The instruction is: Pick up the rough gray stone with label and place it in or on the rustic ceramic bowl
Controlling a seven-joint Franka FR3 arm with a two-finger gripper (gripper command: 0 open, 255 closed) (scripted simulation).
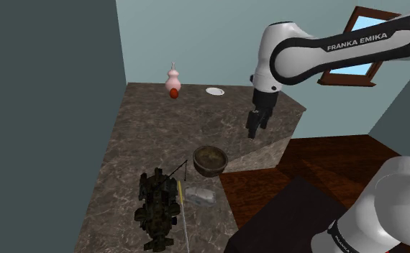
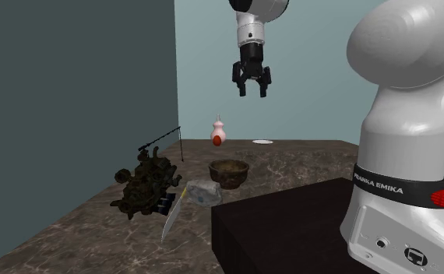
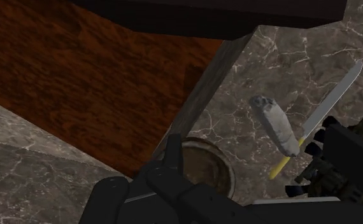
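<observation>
**Gripper up high, nothing in it**

The all-black two-finger gripper (image 2: 252, 92) hangs with its fingers apart and empty, way above the dark marble countertop (image 1: 153, 129). Down there, the rough gray stone (image 2: 202, 191) lies just beside the brown rustic ceramic bowl (image 2: 229, 171), next to a yellow-handled knife (image 2: 174, 216).

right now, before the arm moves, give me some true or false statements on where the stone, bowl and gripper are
1. The gripper hangs open above the counter, holding nothing. True.
2. The grey stone lies inside the brown bowl. False: it lies on the counter beside the bowl.
3. A knife lies next to the stone. True.
4. The white plate touches the stone. False: it sits at the counter's far end, near the pink bottle.
</observation>
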